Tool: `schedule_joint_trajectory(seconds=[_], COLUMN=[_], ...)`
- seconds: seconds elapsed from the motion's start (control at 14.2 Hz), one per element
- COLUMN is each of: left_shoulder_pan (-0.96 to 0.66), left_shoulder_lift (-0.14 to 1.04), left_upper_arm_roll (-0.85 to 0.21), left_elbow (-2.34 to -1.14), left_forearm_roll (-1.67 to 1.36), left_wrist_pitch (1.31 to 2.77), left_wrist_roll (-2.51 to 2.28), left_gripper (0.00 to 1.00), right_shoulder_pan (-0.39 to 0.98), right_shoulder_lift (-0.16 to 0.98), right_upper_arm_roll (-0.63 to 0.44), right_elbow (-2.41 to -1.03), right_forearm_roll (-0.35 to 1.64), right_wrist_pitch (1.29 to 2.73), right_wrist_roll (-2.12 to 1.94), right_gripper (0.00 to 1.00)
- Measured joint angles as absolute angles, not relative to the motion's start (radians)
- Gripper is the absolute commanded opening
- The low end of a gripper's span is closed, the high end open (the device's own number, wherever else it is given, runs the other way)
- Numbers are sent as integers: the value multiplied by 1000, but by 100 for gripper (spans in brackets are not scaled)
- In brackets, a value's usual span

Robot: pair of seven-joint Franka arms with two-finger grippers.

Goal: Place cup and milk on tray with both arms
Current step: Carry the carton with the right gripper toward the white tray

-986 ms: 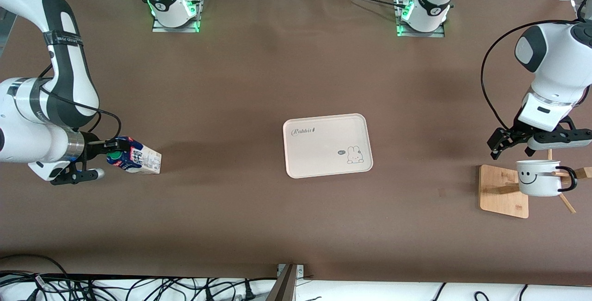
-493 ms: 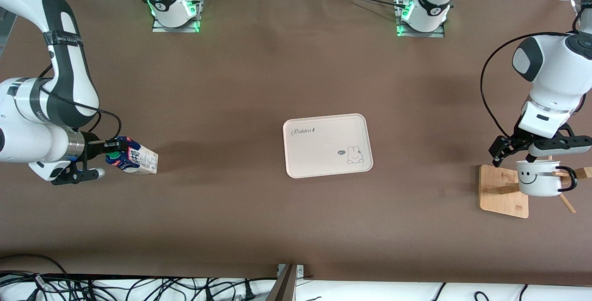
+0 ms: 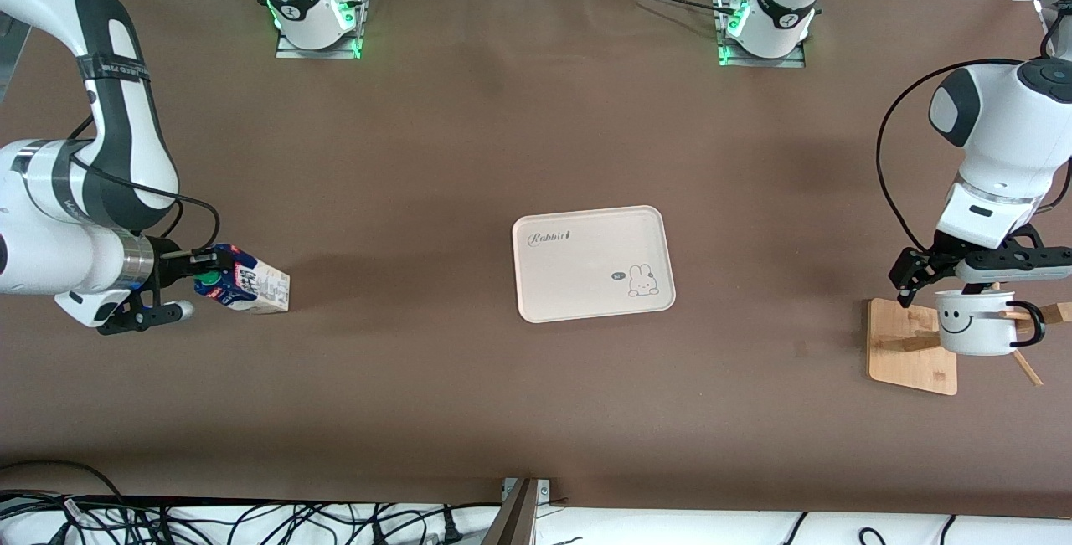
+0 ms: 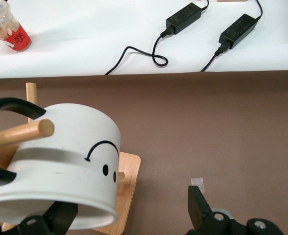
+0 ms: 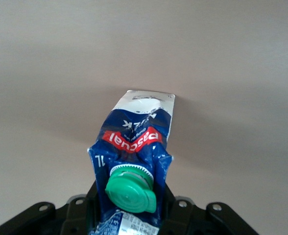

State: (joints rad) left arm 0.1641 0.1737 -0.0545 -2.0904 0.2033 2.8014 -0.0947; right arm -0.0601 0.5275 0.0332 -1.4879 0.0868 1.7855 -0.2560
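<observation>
At the right arm's end of the desk, the right end effector [image 3: 201, 269] is clamped on the gabled top of the milk [image 3: 244, 288], a small carton with a dark blue top, a round green cap and cream printed sides. The right wrist view shows a red band reading "pascual" on the blue panel, with the fingers pressing the top from both sides. The carton leans over at a tilt, its base toward the tray.

In the middle of the desk lies the cream tray [image 3: 586, 237], rounded at the corners, lettered "Rabbit" near one corner and bearing a small rabbit drawing near another; nothing is on it.

Near the edge at the left arm's end, the cup [image 3: 971, 326], white with a black smiley face and a black loop handle, hangs on a peg of a wooden rack [image 3: 900, 357]. The left end effector [image 3: 955, 275] hangs just over the cup's rim with its fingers spread wide apart, one beside the cup's wall, not gripping it.
</observation>
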Motion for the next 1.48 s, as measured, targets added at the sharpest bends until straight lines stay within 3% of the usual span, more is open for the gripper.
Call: schedule_joint_trajectory(seconds=[0.14, 0.35, 0.56, 0.77, 1.06, 1.41, 1.48], left_shoulder_pan=[164, 164, 165, 166, 167, 178, 178], left_shoulder_lift=[174, 176, 182, 182, 185, 199, 199], left_upper_arm_roll=[-55, -54, -39, -34, -28, -23, -23], left_elbow=[-2090, -2089, -2090, -2089, -2090, -2090, -2090], left_forearm_roll=[205, 208, 239, 240, 270, 278, 278], left_wrist_pitch=[2803, 2827, 2851, 2855, 2891, 2914, 2914], left_wrist_roll=[-95, -94, -94, -94, -94, -94, -94], left_gripper=[63, 52, 52, 57, 48, 49, 45], right_shoulder_pan=[-60, -59, -46, -32, -16, 31, 60], right_shoulder_lift=[509, 475, 449, 423, 392, 382, 383], right_upper_arm_roll=[33, 35, 44, 120, 268, 431, 440], right_elbow=[-1477, -1476, -1475, -1464, -1457, -1457, -1457], right_forearm_roll=[118, 129, 177, 193, 163, 43, 40], right_wrist_pitch=[1757, 1729, 1686, 1675, 1673, 1674, 1676], right_wrist_roll=[-284, -284, -198, -43, 165, 203, 203], right_gripper=[46, 43, 44, 44, 44, 44, 44])
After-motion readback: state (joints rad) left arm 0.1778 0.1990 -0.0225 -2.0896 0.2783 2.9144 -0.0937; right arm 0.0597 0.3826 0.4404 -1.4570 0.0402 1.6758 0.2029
